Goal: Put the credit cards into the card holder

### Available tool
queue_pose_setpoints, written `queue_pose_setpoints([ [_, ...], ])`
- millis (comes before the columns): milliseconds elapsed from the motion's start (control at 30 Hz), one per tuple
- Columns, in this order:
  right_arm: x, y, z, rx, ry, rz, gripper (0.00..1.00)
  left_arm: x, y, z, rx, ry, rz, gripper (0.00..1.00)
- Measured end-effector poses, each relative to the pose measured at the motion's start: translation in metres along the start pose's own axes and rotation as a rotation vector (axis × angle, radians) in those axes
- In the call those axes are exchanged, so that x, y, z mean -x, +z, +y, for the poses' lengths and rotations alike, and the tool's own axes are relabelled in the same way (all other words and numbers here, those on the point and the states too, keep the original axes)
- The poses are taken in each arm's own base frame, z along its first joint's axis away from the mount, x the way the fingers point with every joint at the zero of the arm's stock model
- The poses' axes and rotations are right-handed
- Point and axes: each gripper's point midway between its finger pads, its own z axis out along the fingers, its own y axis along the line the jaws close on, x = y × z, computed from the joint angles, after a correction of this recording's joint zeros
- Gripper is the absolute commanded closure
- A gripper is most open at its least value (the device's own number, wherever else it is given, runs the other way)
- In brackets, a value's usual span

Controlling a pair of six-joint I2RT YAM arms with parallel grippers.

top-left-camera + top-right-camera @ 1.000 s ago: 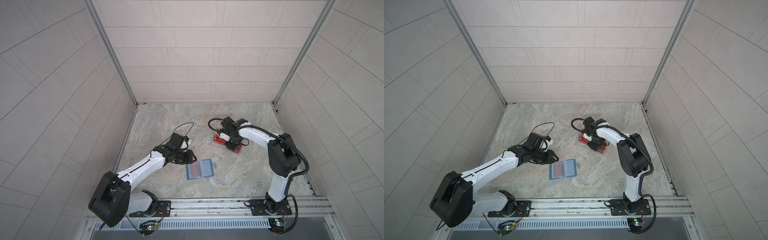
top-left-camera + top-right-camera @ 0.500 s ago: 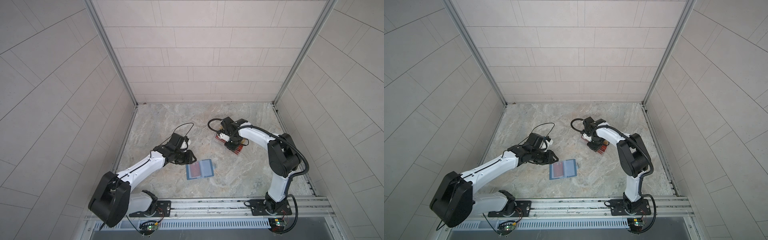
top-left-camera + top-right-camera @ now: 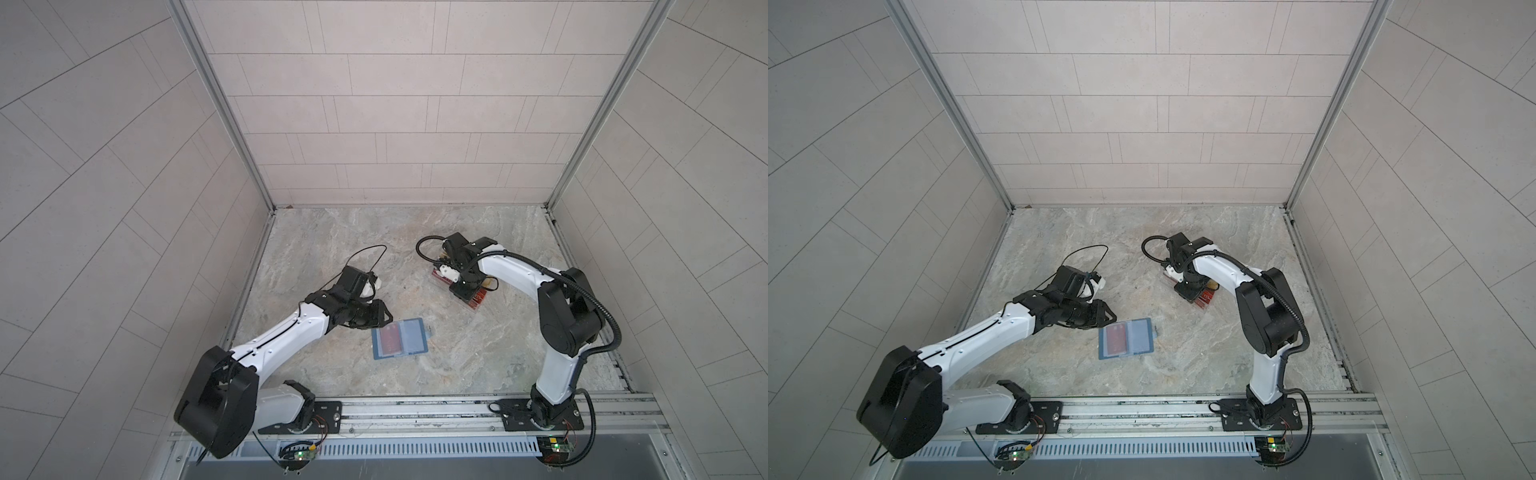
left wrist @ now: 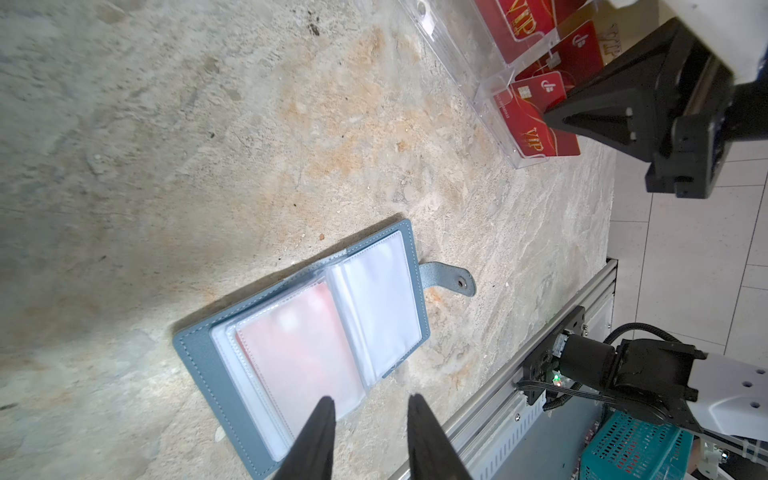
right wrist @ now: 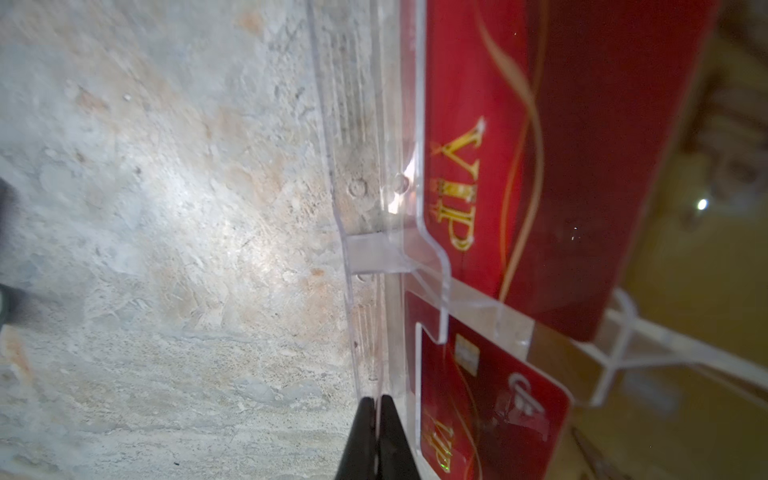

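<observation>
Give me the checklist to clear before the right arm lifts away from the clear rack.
1. Right gripper shut: ok.
2. Credit card actually in its grip: cannot tell. It closes at the edge of the clear rack, beside the card rather than plainly on it.
3. Card holder lying open on the table: ok.
4. Free sleeve facing up: ok. The page by the snap tab looks empty, and the other page shows red.
5. Left gripper open and empty, at the holder's edge: ok.
</observation>
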Motion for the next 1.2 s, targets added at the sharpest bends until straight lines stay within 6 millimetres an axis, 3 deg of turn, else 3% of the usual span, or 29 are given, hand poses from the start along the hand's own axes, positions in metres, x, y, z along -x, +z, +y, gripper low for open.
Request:
queue_pose_setpoints([
  [200,0.003,-0.019,-0.001,-0.006,0.005,-0.047,0.97,0.0,0.0,0.001,0.005,-0.001,0.0,0.65],
  [400,0.017,-0.055,-0.003,-0.001,0.053,-0.152,0.99,-0.004,0.0,0.009,0.032,-0.003,-0.011,0.68],
  [633,0.029,-0.098,0.037,0.212,0.186,-0.355,1.0,-0.012,-0.002,0.026,0.113,0.007,-0.043,0.7],
  [733,0.031,-0.097,0.066,0.344,0.245,-0.394,1.0,-0.015,-0.003,0.029,0.139,0.023,-0.059,0.7],
  [967,0.044,-0.073,0.137,0.626,0.361,-0.382,1.0,-0.022,-0.004,0.036,0.172,0.02,-0.085,0.71],
  [1133,0.061,-0.065,0.164,0.745,0.418,-0.393,1.0,-0.029,0.002,0.04,0.174,0.018,-0.075,0.71],
  [1200,0.067,-0.059,0.17,0.776,0.44,-0.39,1.0,-0.034,0.004,0.04,0.172,0.018,-0.064,0.75],
])
